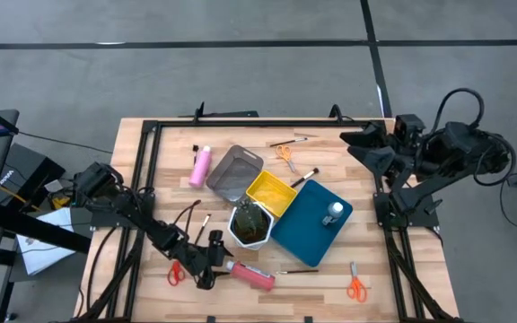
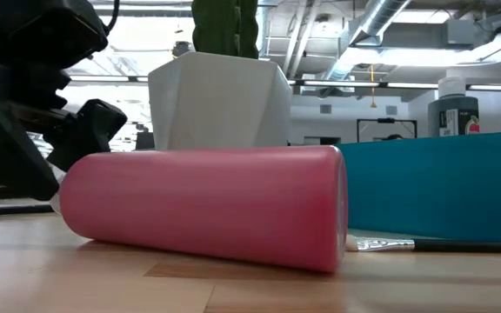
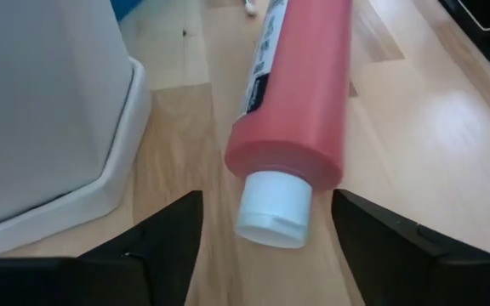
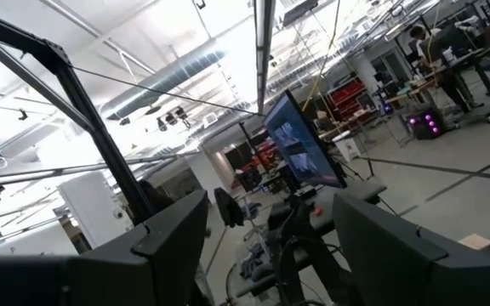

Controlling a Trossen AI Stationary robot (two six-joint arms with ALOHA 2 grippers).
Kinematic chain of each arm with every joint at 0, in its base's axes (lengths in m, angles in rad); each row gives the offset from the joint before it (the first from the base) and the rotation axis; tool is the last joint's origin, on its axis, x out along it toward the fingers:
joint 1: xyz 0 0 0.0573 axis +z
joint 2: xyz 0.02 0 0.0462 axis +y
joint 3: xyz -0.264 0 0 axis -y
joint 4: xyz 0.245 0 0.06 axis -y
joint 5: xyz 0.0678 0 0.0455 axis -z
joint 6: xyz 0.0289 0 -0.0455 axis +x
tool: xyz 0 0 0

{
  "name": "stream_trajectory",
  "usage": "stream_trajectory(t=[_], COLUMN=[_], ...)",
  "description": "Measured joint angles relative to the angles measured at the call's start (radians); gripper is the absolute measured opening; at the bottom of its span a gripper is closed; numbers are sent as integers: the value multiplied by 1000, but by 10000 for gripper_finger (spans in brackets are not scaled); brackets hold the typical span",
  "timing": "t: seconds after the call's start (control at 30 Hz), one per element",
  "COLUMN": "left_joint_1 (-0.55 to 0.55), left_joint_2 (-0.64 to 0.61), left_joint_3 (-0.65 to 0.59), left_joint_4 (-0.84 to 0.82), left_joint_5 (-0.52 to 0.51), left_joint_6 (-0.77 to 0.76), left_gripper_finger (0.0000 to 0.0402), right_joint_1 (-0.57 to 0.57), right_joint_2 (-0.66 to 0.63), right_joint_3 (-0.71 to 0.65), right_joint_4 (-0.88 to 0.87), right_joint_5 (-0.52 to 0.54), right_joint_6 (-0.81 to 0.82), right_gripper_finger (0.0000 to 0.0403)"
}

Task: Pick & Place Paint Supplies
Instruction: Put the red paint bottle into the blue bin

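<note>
The left wrist view showed the white cap [image 3: 272, 210] of the pink bottle [image 1: 252, 274], lying flat near the table's front edge | left gripper [image 3: 266, 234] low, fingers spread either side of the cap, not gripping | right gripper [image 4: 270, 246] raised at the right rear, fingers wide, empty

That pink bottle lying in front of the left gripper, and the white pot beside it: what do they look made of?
Pink bottle: looks like smooth, slightly matte plastic, with soft highlights along its body; its white cap seems glossy plastic. White pot: flat faceted walls with an even matte finish, plastic or ceramic; the look leaves it open. Left gripper is open around the cap end.
</note>
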Motion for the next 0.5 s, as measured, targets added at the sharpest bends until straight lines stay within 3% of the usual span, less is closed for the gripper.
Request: stream_trajectory(t=[0.5], left_joint_1=[39], left_joint_2=[0], left_joint_3=[0], left_joint_4=[-7], left_joint_5=[57], left_joint_6=[23], left_gripper_finger=[201], right_joint_1=[0], right_joint_2=[1], right_joint_3=[0], right_joint_4=[-3], right_joint_5=[-5], right_joint_6=[0], right_gripper_finger=[249])
